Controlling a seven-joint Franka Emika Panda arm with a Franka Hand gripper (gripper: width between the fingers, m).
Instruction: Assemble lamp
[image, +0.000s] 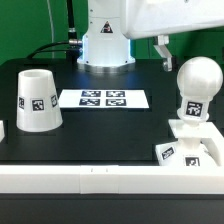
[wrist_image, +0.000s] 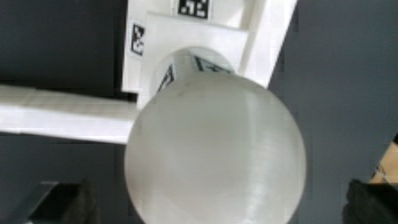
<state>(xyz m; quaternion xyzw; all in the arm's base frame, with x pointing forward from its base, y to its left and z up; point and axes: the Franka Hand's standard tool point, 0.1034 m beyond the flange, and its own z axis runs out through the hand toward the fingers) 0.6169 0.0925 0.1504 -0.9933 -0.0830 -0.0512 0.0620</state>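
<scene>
One part decides my next move: the bulb (image: 197, 82). It stands upright on the base (image: 195, 152), neck down and round head up, so its long axis is vertical, the same line along which the jaws look down. From the jaws it lies below. In the wrist view its round head fills the middle of the picture, and the two dark fingers (wrist_image: 50, 200) show only at the edges, one on each side of it. In the exterior view the gripper (image: 162, 48) hangs higher than the head and a little aside from it, not touching. The jaws stand wide apart and hold nothing.

I judge that a nearly straight descent would bring the fingers around the head. Whether the neck sits fully in the base, I cannot tell.

The shade (image: 35, 100) is well apart from the jaws, beyond the marker board (image: 103, 98), and it rests with its wide end on the table (image: 110, 135). There is only this one arm, so it must do both reaches.
</scene>
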